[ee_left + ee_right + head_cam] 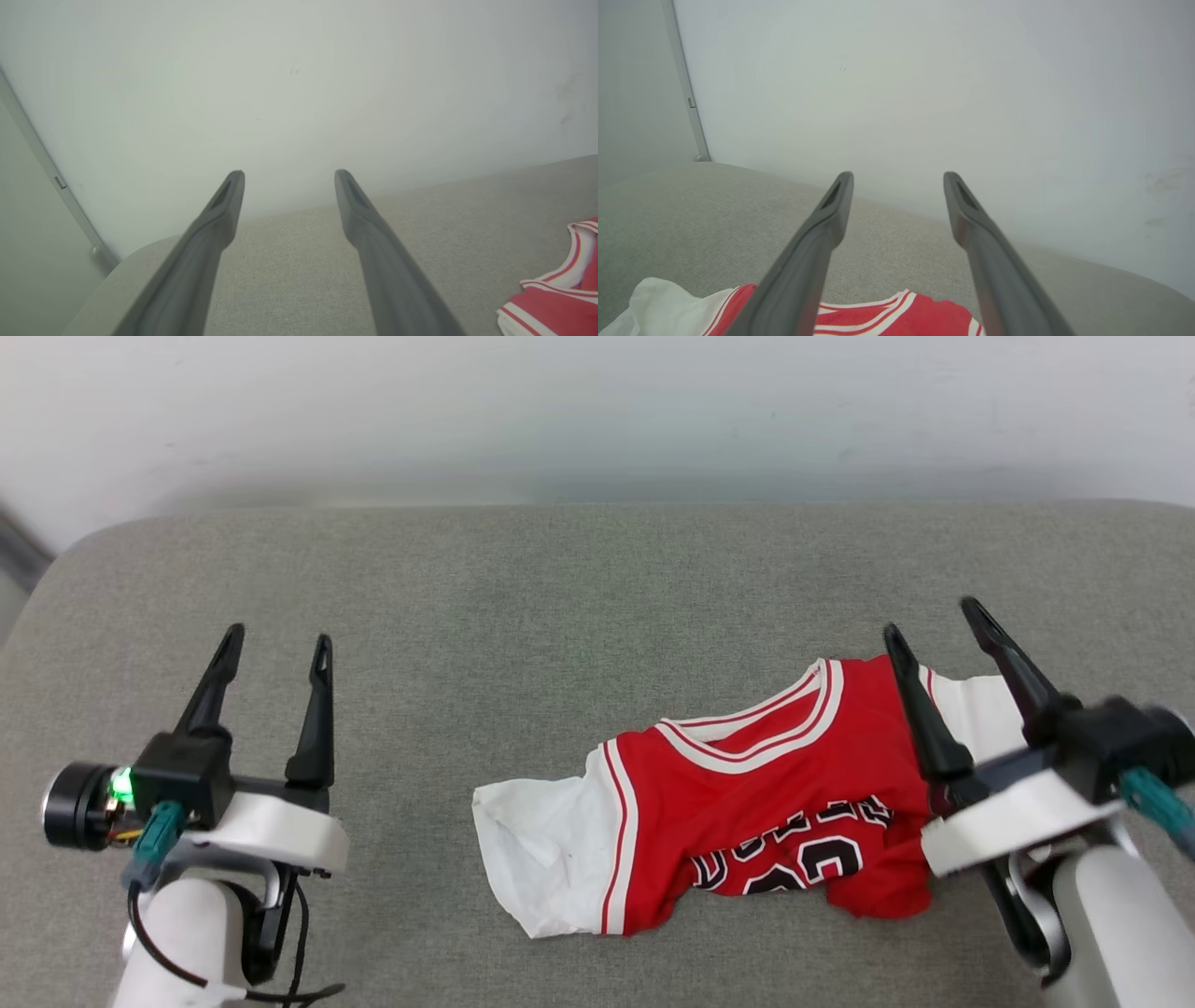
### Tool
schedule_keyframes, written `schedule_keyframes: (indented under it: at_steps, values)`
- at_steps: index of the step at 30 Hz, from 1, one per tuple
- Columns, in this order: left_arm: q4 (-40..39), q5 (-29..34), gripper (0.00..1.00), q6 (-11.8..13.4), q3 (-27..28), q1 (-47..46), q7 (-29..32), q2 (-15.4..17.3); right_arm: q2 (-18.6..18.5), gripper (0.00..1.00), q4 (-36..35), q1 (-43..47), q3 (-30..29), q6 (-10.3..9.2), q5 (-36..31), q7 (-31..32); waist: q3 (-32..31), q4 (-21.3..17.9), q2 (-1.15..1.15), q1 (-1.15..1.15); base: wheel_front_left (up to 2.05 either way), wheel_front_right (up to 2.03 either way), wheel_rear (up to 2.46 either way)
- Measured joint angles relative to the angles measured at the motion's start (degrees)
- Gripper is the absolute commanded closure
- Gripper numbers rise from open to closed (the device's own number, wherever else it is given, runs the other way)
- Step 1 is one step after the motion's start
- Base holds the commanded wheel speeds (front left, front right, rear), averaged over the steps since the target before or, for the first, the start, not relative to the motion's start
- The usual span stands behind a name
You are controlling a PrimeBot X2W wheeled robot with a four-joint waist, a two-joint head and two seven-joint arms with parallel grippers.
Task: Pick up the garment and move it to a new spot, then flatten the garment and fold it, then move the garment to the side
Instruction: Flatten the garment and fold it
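Note:
The garment (747,803), a red jersey with white sleeves, striped trim and black lettering, lies crumpled on the grey cushion right of centre. Its collar faces the far side and its lower part is bunched. My right gripper (934,616) hovers open above the garment's right shoulder, nothing between its fingers. In the right wrist view the garment (896,319) lies below the spread fingers (831,210). My left gripper (278,639) stands open over bare cushion far to the left, well apart from the garment. The left wrist view catches the garment's edge (556,298) at the lower right.
The grey cushion (523,616) spans the whole view, with a pale wall (597,411) right behind its far edge. Its left corner is rounded, and a wall trim strip (46,172) runs down beside it.

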Motion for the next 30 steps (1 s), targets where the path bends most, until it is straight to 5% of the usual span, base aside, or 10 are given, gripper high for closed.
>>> schedule_keyframes:
  at_steps: [5,10,21,30]
  values:
    - [0.63,-0.42,0.0,-0.88,-3.74,-4.61,3.85,3.47,5.93,0.0,-3.83,8.61,-8.8,0.0,-4.2,-0.82,-0.01,-0.52,0.0,0.0,0.0,0.0,0.0]
    - [0.6,-5.68,0.0,-1.23,-11.2,-10.4,14.28,9.18,9.38,0.0,-6.36,13.94,-13.16,0.01,-6.06,-1.23,0.66,-1.15,0.0,0.0,0.0,0.0,0.0]
    - [-1.97,-31.56,0.0,-1.24,-33.68,-23.99,44.7,23.39,11.17,0.0,-8.38,14.74,-13.91,0.0,-9.33,-1.75,3.02,-3.17,0.0,0.0,0.0,0.0,0.0]
    - [0.1,-43.33,0.0,-1.24,-49.55,-31.92,59.39,28.47,11.61,0.0,-8.54,12.88,-12.68,0.0,-10.5,-1.88,6.01,-5.12,0.0,0.0,0.0,0.0,0.0]
